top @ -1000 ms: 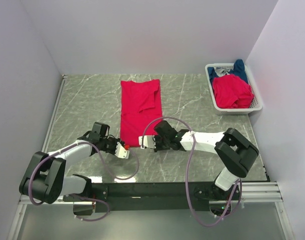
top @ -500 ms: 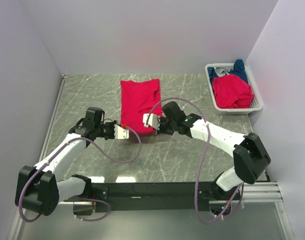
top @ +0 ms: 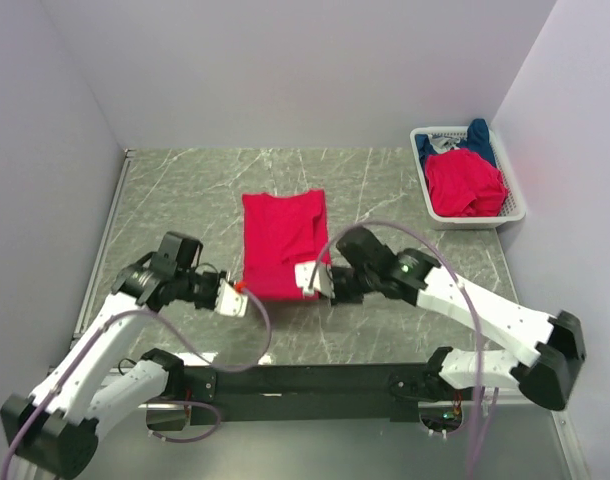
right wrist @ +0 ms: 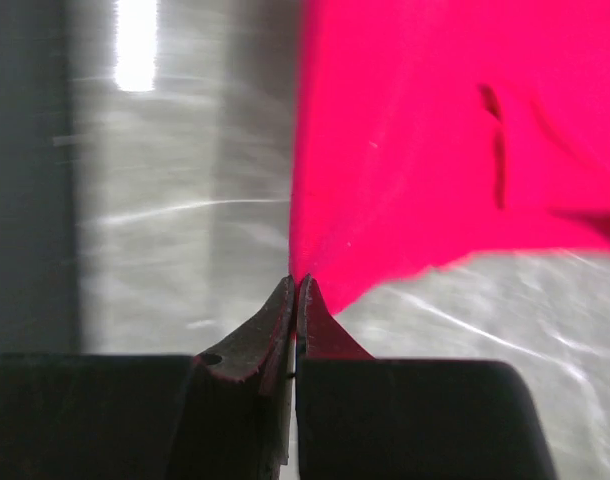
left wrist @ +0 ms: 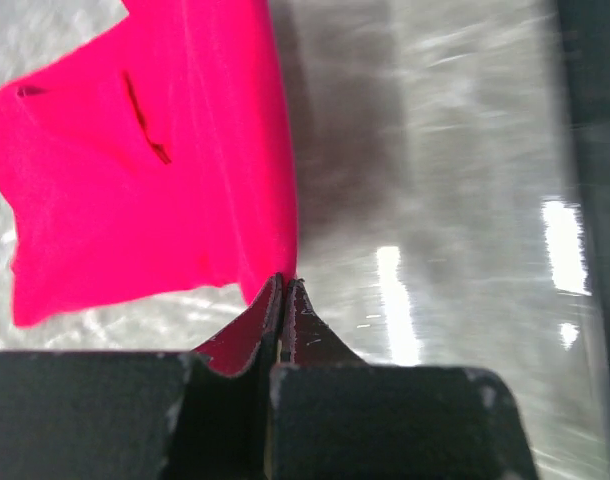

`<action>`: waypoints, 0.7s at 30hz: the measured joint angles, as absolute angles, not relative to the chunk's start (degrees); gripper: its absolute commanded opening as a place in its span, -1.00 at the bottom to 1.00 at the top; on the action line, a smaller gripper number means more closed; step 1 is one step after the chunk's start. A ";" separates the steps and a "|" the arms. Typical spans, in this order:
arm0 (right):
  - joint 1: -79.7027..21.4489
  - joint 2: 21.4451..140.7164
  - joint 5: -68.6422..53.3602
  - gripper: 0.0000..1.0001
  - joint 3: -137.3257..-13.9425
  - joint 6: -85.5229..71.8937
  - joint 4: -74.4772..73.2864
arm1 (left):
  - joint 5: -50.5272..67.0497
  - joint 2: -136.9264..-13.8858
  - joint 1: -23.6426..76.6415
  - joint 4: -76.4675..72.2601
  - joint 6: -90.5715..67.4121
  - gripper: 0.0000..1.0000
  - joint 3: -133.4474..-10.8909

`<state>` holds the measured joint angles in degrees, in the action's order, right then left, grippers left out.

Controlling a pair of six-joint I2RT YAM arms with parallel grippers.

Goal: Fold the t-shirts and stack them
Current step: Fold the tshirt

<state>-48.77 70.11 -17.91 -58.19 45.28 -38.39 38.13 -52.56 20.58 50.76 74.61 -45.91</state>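
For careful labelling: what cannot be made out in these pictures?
- Top view: how many shirts fill the white plastic mesh basket; crumpled red cloth partly covers the dark blue cloth.
- Top view: layers under the bright red folded t-shirt; its top layer hides them.
- Wrist views: frame edges crop that t-shirt.

Robot lab; bare walls (top: 285, 70), marbled table (top: 175, 190)

Two white arms (top: 490, 310), black joints (top: 555, 358), looping lilac cables (top: 383, 223)
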 measured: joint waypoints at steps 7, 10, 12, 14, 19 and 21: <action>-51.68 64.95 -24.36 -1.00 -57.41 42.68 -46.94 | 40.58 -46.65 26.24 62.94 71.13 -0.99 -48.47; -48.49 66.46 -25.89 -1.00 -59.00 43.44 -48.90 | 40.60 -51.42 25.69 62.39 67.70 -0.99 -52.64; -44.88 69.67 -26.92 -1.00 -62.08 44.82 -50.19 | 40.71 -55.77 23.57 60.71 66.48 -0.99 -55.46; -41.34 73.91 -27.46 -1.00 -65.30 46.50 -50.22 | 40.77 -61.25 21.12 59.05 65.63 -0.99 -58.35; -34.09 86.32 -28.97 -1.00 -74.48 49.80 -51.68 | 42.28 -75.99 15.84 53.19 64.51 -0.99 -65.69; -32.10 92.09 -29.87 -1.00 -79.46 50.48 -52.27 | 42.39 -80.31 14.11 49.84 63.68 -0.99 -67.05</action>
